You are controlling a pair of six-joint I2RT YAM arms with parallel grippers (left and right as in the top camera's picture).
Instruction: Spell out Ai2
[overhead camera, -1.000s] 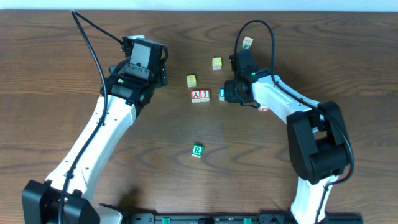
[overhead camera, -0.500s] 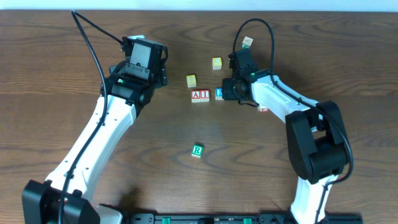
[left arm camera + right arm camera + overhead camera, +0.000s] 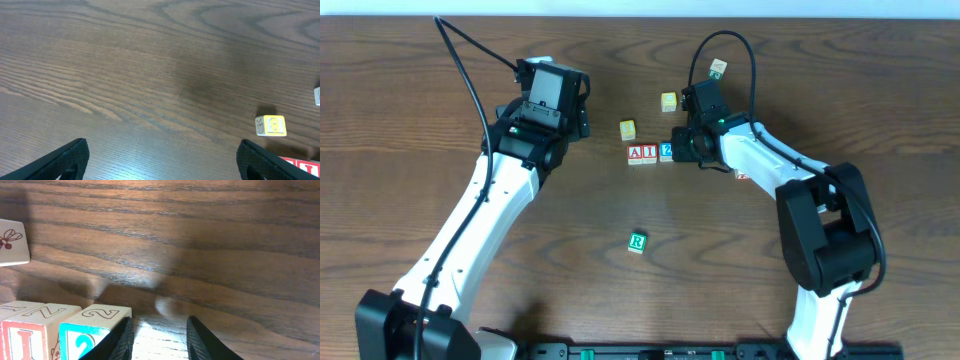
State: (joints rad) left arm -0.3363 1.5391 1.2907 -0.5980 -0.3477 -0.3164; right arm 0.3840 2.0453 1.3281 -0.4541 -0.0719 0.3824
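Dark wooden bench: the A cube and I cube sit touching in a row mid-bench, the 2 cube a small gap to their right, so the spelling is almost done; my right tool, narrow and empty just right of the 2 cube, still needs to push it a little further left against the I cube; my left tool is wide, empty
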